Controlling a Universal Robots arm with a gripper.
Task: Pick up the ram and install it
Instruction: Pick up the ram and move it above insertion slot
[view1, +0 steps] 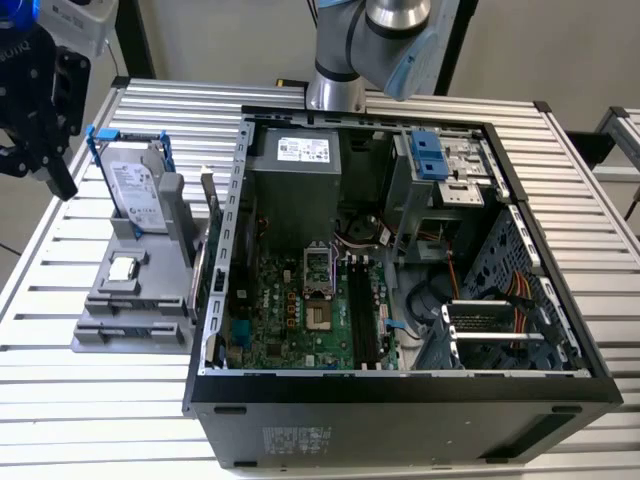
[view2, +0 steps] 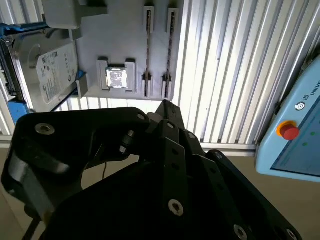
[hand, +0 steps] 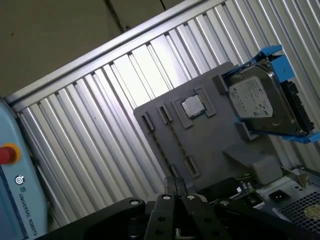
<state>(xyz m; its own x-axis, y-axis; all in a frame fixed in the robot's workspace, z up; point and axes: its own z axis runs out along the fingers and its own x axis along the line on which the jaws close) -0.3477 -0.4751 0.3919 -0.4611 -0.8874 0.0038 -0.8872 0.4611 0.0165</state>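
Gripper hangs at the exterior view's left, over the table's edge and near the gray holder. Fingertips are pressed together in both wrist views. Holder carries drive and processor — case just beside it. Ram — cannot tell where it sits.

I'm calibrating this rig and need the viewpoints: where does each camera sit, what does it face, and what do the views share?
Exterior view: off the arm, raised, looking down on the open computer case and slatted table; arm and claw show.
First wrist view: rides the wrist, faces the grey fixture past the claw.
Second wrist view: also wrist-mounted, facing that fixture over the claw.
Shared: all three show the hard drive and processor chip.
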